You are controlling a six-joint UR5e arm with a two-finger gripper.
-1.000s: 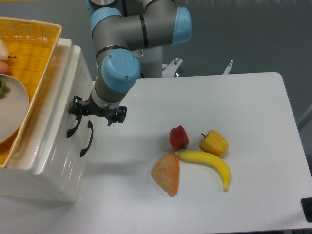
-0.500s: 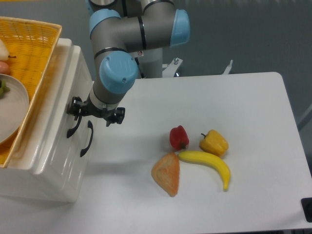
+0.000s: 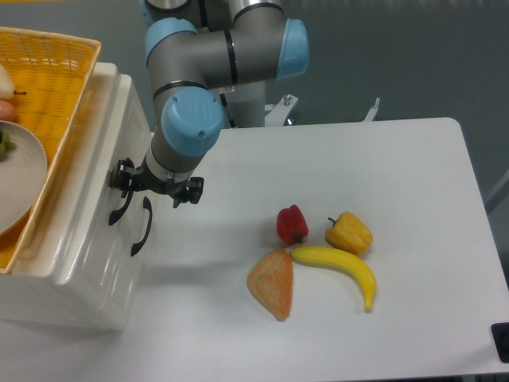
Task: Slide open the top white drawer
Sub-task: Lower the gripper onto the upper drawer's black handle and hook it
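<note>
**The arm holds still near the drawer handle**

The gripper [image 3: 151, 181] has hardly moved over the last second. It now sits right at the front of the white cabinet [image 3: 91, 263], up by the black handle [image 3: 119, 208] of the top white drawer [image 3: 103, 163]. The big blue joint of the arm [image 3: 191, 123] has hardly moved either.

The top white drawer is on the left side of the table [image 3: 413, 183], under the yellow basket [image 3: 60, 79]. Its front looks flat with the cabinet, so it seems to be shut. The lower handle [image 3: 143, 225] sits just beside the top one and a little nearer the table.

The jaws are dark and small here, and the arm covers part of them. They are spread, not pinching the handle.

The arm is probably lining up to grab the handle. The pull itself has not begun. The red pepper [image 3: 292, 224], yellow pepper [image 3: 349, 231], banana [image 3: 338, 269] and orange slice [image 3: 272, 283] have not moved.
</note>
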